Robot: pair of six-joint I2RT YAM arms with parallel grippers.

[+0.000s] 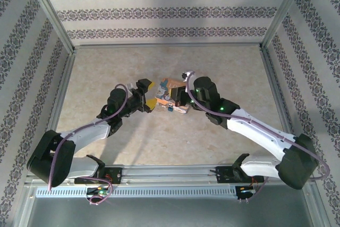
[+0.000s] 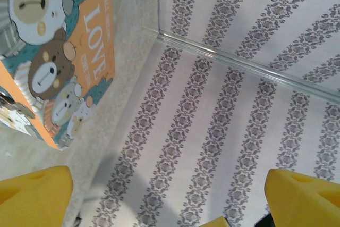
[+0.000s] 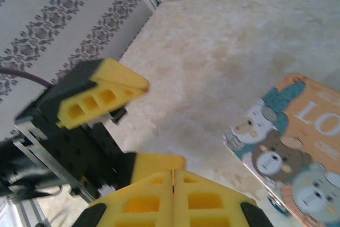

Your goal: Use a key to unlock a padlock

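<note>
You are holding the left gripper (image 2: 167, 192) wide beside the orange rectangular bear-printed tin (image 2: 79, 62), not touching it; the right gripper (image 3: 172, 176) is pinching shut.

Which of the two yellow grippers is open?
The left gripper: its yellow fingers stand wide apart, while the right gripper has its two pressed flat together.

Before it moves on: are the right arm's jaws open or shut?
Shut: the right gripper's yellow fingers meet with no gap. Whether anything is pinched between them, cannot tell.
</note>
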